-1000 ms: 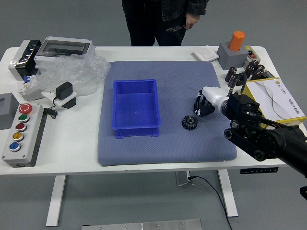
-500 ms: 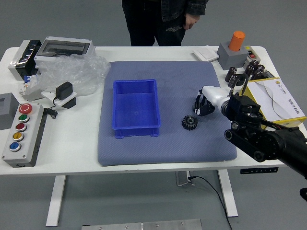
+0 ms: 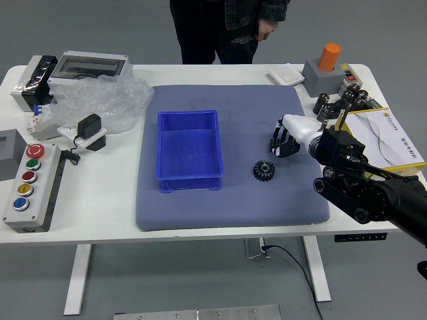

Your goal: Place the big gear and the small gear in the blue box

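Note:
My right hand (image 3: 285, 141) is low over the right half of the blue-grey mat, its white back turned up; whether it holds anything cannot be made out. Just below and left of it, apart from the hand, a dark toothed gear (image 3: 264, 171) lies flat on the mat. Only this one gear is visible, and the hand covers the mat beneath it. To the left, the blue box (image 3: 190, 150) stands with its open top up and nothing visible inside. The left hand is out of view.
Left side: button panel (image 3: 30, 187), clear plastic wrap (image 3: 110, 100) and a black-and-white device (image 3: 90, 130). Right side: yellow-edged box (image 3: 387, 137) near my forearm, grey block with orange cylinder (image 3: 329, 57). A person stands at the far side, one hand (image 3: 265, 29) hanging beside the body.
My right hand has shifted slightly, a little up and to the right in the picture. The visible gear and the blue box have stayed put.

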`<act>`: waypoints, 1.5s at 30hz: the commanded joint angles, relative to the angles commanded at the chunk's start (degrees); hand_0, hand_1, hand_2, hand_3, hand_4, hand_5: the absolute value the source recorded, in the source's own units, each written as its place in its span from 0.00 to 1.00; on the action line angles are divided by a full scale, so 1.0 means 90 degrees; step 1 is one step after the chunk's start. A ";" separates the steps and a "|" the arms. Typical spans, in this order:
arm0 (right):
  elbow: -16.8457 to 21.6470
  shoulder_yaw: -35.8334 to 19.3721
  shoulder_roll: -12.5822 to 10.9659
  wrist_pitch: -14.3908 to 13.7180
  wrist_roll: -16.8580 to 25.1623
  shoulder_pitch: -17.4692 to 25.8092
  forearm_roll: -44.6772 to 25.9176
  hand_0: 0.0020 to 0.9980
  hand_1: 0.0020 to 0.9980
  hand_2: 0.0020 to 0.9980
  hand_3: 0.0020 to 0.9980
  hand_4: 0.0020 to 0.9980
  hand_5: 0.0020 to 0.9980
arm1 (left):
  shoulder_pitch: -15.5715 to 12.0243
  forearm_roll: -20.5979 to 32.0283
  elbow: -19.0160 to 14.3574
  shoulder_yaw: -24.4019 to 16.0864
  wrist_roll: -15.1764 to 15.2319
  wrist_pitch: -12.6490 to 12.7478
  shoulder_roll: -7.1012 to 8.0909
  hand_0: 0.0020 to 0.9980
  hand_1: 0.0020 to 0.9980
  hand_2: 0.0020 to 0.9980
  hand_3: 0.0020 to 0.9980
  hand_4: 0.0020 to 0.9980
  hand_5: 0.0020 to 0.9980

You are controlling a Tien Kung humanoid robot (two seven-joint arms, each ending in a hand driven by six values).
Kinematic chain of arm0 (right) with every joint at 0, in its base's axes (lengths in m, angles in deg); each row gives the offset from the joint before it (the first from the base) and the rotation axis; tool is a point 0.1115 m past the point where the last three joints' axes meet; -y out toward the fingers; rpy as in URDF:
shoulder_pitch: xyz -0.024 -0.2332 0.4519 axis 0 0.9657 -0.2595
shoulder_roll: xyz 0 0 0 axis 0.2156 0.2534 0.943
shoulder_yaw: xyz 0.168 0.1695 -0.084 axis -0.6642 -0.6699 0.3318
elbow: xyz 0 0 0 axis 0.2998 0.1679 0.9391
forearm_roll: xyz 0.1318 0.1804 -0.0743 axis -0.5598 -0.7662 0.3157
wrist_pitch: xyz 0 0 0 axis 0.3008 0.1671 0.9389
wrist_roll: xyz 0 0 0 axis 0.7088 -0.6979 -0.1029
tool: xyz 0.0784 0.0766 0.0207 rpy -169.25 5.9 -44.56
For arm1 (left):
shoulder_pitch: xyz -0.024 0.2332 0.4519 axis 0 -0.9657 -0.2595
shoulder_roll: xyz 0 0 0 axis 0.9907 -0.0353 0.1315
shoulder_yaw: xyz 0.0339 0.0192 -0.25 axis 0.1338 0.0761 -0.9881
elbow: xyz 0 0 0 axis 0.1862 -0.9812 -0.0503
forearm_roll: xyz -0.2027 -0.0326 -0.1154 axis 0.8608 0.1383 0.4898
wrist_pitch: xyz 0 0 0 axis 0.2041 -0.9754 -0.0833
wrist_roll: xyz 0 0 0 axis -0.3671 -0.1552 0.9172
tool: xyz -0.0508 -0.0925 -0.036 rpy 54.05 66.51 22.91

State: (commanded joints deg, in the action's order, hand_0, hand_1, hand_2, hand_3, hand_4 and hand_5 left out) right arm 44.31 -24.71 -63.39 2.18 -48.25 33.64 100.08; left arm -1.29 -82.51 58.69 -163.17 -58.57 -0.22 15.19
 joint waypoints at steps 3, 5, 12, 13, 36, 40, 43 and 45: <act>0.0027 -0.0039 -0.0013 -0.0010 -0.0005 0.0000 0.0003 0.63 0.49 0.47 0.52 0.73 0.10 | 0.0000 0.0001 0.0000 -0.0002 0.0001 0.0001 -0.0001 0.73 0.68 0.71 0.70 0.45 0.02; 0.0063 -0.0074 -0.0028 -0.0017 -0.0014 -0.0005 0.0012 0.63 0.49 0.47 0.52 0.73 0.10 | 0.0001 0.0003 0.0000 -0.0002 0.0001 0.0001 -0.0002 0.73 0.68 0.71 0.70 0.45 0.02; 0.0292 -0.0214 -0.0097 -0.0034 -0.0072 -0.0026 0.0071 0.62 0.49 0.47 0.52 0.73 0.08 | 0.0003 0.0006 0.0000 -0.0008 0.0003 0.0002 0.0004 0.73 0.68 0.70 0.70 0.45 0.02; 0.0333 -0.0235 -0.0106 -0.0036 -0.0082 -0.0028 0.0078 0.62 0.49 0.47 0.52 0.73 0.08 | 0.0004 0.0006 0.0000 -0.0010 0.0004 0.0002 0.0005 0.73 0.68 0.70 0.70 0.45 0.02; 0.2449 -0.0597 0.0085 -0.0044 -0.0425 -0.0097 0.0514 0.62 0.49 0.46 0.52 0.75 0.06 | -0.0021 -0.0049 0.0000 -0.0091 -0.0007 -0.0019 0.0007 0.73 0.68 0.70 0.70 0.45 0.02; 0.2635 -0.0559 0.0283 -0.0028 -0.0458 -0.0113 0.0550 0.62 0.49 0.46 0.52 0.75 0.05 | -0.0027 -0.0062 0.0000 -0.0092 -0.0010 -0.0023 0.0006 0.73 0.68 0.70 0.70 0.44 0.02; 0.2685 -0.0550 0.0489 -0.0037 -0.0464 -0.0100 0.0582 0.62 0.49 0.46 0.52 0.75 0.05 | -0.0039 -0.0068 0.0000 -0.0087 -0.0012 -0.0023 0.0006 0.73 0.68 0.70 0.70 0.44 0.02; 0.2675 -0.0549 0.0627 -0.0048 -0.0460 -0.0080 0.0599 0.62 0.49 0.47 0.52 0.75 0.05 | -0.0051 -0.0071 0.0000 -0.0080 -0.0015 -0.0023 0.0007 0.73 0.68 0.70 0.70 0.44 0.02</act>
State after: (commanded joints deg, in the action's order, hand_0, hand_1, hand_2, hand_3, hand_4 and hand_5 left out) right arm 68.38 -29.65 -57.75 1.74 -52.39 32.92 105.47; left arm -1.75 -83.15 58.69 -163.89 -58.70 -0.43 15.25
